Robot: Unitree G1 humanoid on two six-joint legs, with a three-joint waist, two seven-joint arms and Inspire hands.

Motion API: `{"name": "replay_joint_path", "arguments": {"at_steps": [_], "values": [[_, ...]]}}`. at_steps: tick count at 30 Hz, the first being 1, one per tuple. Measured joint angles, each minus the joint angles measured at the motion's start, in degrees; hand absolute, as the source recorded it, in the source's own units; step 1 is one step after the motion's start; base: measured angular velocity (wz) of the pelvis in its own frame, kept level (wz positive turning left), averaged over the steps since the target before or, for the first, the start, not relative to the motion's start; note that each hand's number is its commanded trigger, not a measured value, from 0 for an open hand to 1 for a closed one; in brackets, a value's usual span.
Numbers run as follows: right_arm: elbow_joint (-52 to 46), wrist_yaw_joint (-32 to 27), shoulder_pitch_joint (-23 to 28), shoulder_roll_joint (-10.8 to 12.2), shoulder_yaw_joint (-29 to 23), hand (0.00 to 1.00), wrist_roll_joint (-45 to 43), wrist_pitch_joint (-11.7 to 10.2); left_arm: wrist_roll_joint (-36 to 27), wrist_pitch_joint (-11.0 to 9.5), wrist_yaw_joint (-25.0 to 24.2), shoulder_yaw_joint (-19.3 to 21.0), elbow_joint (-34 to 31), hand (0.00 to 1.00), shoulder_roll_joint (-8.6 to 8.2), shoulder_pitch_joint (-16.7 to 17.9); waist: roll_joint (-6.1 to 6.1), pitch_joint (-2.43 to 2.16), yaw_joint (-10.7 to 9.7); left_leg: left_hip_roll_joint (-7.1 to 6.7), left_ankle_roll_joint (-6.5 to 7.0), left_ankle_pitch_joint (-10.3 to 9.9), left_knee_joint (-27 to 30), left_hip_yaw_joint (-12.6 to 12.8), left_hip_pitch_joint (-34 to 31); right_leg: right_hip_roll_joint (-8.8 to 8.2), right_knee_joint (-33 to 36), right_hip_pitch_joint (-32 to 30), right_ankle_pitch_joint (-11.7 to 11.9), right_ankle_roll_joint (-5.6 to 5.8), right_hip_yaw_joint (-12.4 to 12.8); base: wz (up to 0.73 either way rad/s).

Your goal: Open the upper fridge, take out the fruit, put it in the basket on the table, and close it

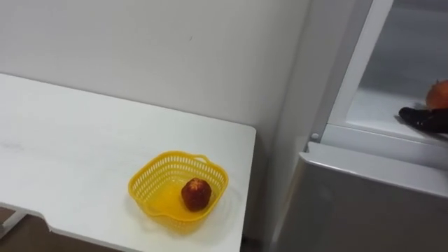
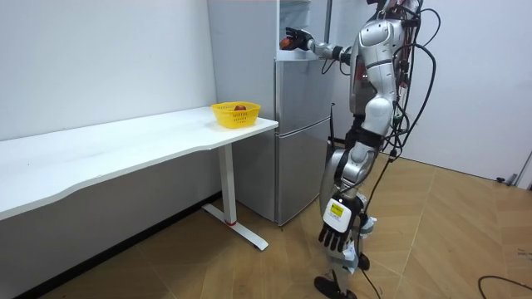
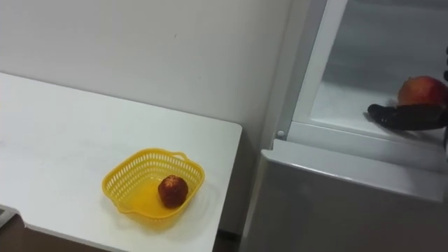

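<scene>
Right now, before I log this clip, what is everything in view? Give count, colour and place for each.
table: one, white, against the wall, left of the fridge.
basket: one, yellow, on the table's end nearest the fridge.
basket fruit: one, dark red, lying inside the basket.
fridge: one, pale grey, upper compartment open.
shelf fruit: one, red, on the shelf of the upper compartment.
floor: wooden, brown, under the table and the robot.
right robot hand: one, black, fingers straight, inside the upper compartment just in front of the shelf fruit; contact cannot be told.
left robot hand: one, black, hanging relaxed at the robot's side.
</scene>
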Motion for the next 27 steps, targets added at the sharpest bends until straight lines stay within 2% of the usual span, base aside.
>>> {"name": "replay_joint_path", "arguments": {"at_steps": [2, 10, 14, 27], "values": [[1.0, 0.2, 0.0, -0.8, 1.5, 0.0, 0.6, -0.6, 0.0, 0.0, 0.4, -0.2, -0.1, 0.0, 0.23, 0.0, -0.1, -0.06, 0.2, 0.0, 0.0, 0.0, 0.0, 0.0, -0.2, -0.01, 0.0, 0.0, 0.0, 0.0, 0.1, 0.0], [4.4, 0.1, -0.9, -1.0, 2.7, 0.0, 1.5, -2.0, 0.0, 0.1, 1.4, -1.1, -0.5, 0.0, 0.27, 0.0, -0.12, -0.04, 0.2, 0.03, -0.01, 0.0, -0.1, -0.2, -0.7, 0.0, 0.0, -0.1, 0.0, -0.01, -0.2, 0.02], [6.0, 0.2, -1.6, -1.1, 3.6, 0.0, 1.5, -2.3, 0.0, 0.1, 1.4, -3.0, -0.5, 0.0, 0.55, -0.2, -0.17, -0.02, 0.2, 0.03, -0.02, 0.0, 0.0, -0.2, -0.7, -0.01, 0.2, -0.2, 0.0, -0.02, -0.2, 0.0], [6.9, 0.2, -1.7, -1.1, 4.0, 0.0, 1.5, -3.2, 0.0, 0.1, 1.4, -4.7, -0.5, 0.0, 0.87, -1.1, -0.25, 0.18, 0.3, 0.04, -0.01, 0.0, 0.2, -0.2, -0.8, -0.06, 0.8, -0.5, 0.0, -0.02, 0.0, 0.0]]}}
